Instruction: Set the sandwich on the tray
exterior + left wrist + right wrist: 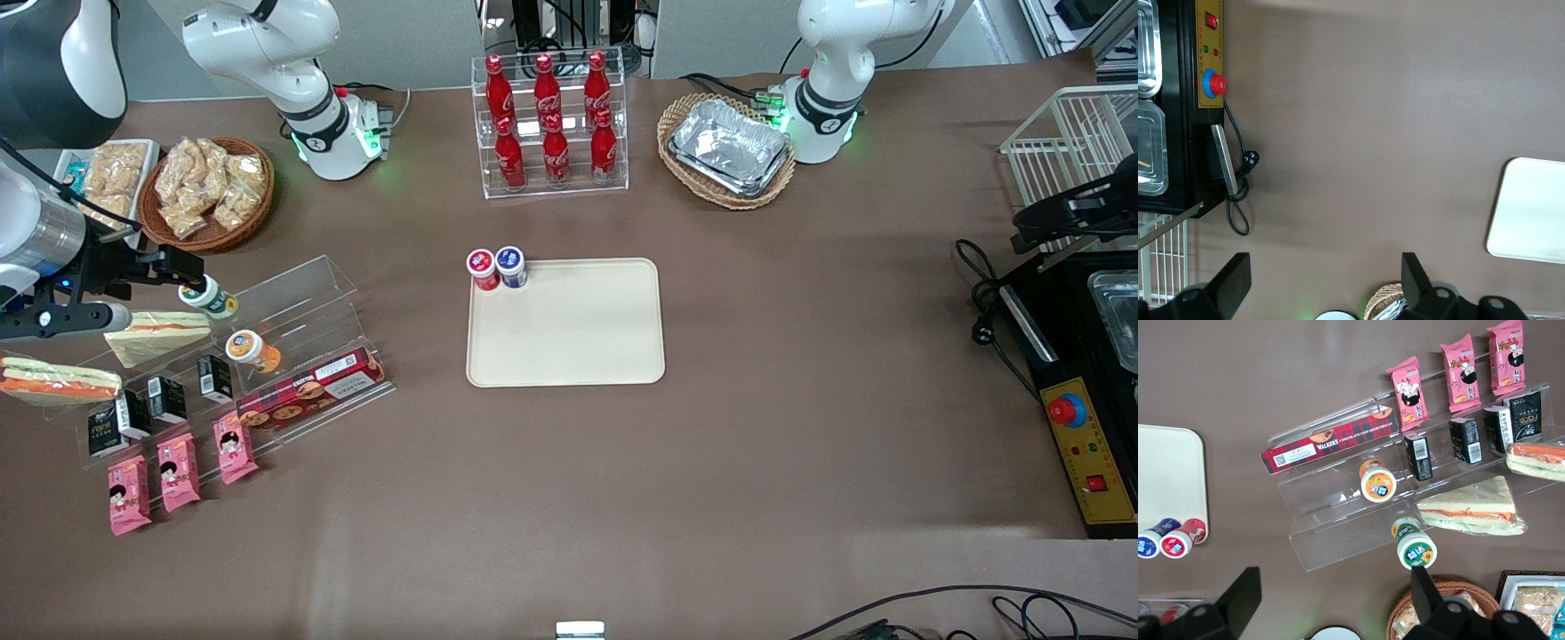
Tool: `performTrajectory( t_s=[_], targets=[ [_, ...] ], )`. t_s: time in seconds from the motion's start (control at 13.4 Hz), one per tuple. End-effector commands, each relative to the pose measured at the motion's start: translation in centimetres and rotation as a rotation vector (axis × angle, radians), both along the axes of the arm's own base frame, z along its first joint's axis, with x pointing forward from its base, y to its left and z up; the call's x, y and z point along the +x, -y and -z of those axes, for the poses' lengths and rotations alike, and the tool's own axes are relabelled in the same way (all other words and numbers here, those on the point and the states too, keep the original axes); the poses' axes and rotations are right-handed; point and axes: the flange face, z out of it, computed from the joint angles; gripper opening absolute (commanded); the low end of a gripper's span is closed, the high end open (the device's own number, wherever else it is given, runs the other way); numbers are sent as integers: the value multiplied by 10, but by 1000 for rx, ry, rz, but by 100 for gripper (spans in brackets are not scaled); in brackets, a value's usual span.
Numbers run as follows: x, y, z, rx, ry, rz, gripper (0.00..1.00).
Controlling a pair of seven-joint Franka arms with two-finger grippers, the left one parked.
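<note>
Sandwich (55,380): clear-wrapped wedge with a thick orange and green cut face, lying on the clear stepped display rack (267,356) at the working arm's end of the desk; it sits at the rack's outer end, running to the front view's edge.
Second sandwich (158,336): paler wedge with a thin orange line, on the same rack, just beside the task sandwich and closer to the tray.
Tray (565,322): flat beige rectangle with rounded corners and a low rim, near the desk's middle, well apart from the rack; most of its surface is bare.
Tray corner: a red-capped pot (483,268) and a blue-capped pot (511,266) stand touching each other at the corner toward the bottle stand (551,124).
End effector (1331,600): above the rack, over the green-capped pot (1416,547) and the paler sandwich; its two fingers (1238,597) are spread wide with nothing between them.
Rack contents: orange-capped pot (253,350), red tartan biscuit box (311,388), small black cartons (164,397), pink snack packs (179,471) along the rack edge nearest the front camera.
Open room: bare brown desk (800,400) lies between rack and tray and all round the tray's other edges.
</note>
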Motion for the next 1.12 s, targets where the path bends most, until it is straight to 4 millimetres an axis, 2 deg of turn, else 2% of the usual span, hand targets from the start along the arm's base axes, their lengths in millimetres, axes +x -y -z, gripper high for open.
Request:
performTrajectory(
  t_s=[0.0, 0.15, 0.6, 0.9, 1.05],
  targets=[
    [2, -2, -6, 7, 12, 9, 100],
    [3, 0, -5, 3, 13, 14, 100],
    [-13, 33, -16, 29, -23, 74, 100],
    [-13, 65, -16, 28, -13, 135, 100],
    [-12, 89, -13, 25, -8, 178, 100]
  ],
)
